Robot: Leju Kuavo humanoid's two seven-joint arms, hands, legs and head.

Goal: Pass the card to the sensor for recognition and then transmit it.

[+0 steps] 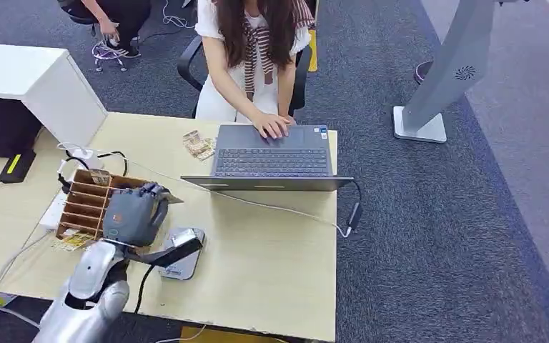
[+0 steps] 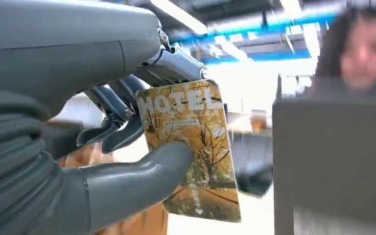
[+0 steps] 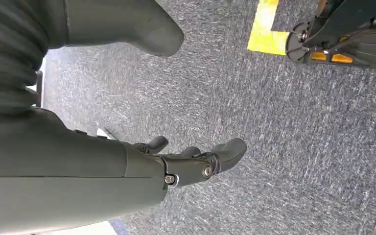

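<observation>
Yellow card: a card (image 2: 193, 147) printed with autumn trees and the word HOTEL is seen in the left wrist view, held upright between thumb and fingers, above the surface.
Left hand: the left hand (image 1: 136, 214) is raised over the surface just at 3 o'clock of the wooden rack; the card is pinched by the thick grey thumb against the darker fingers (image 2: 112, 122), which are curled behind it.
Right hand: the right hand (image 3: 176, 161) is seen hanging over grey carpet; its fingers (image 3: 227, 152) are loosely bent and apart from the thumb, with nothing held.
Sensor: a small silver-grey reader (image 1: 182, 251) is laid flat on the surface, at 5 o'clock of the left hand and near the front edge.
Wooden rack: a brown slotted holder (image 1: 86, 204) is placed at 9 o'clock of the left hand, with a card standing in its far end.
Surface: a pale wooden surface (image 1: 271, 271) carries all of these things.
Laptop: an open grey laptop (image 1: 271, 158) is set at 2 o'clock of the left hand, its cable trailing off the edge at 3 o'clock.
Person: a person in white (image 1: 254, 50) is seated at 12 o'clock, one hand (image 1: 271, 126) laid on the laptop.
Loose cards: a few small cards (image 1: 199, 145) are lying just at 9 o'clock of the laptop.
</observation>
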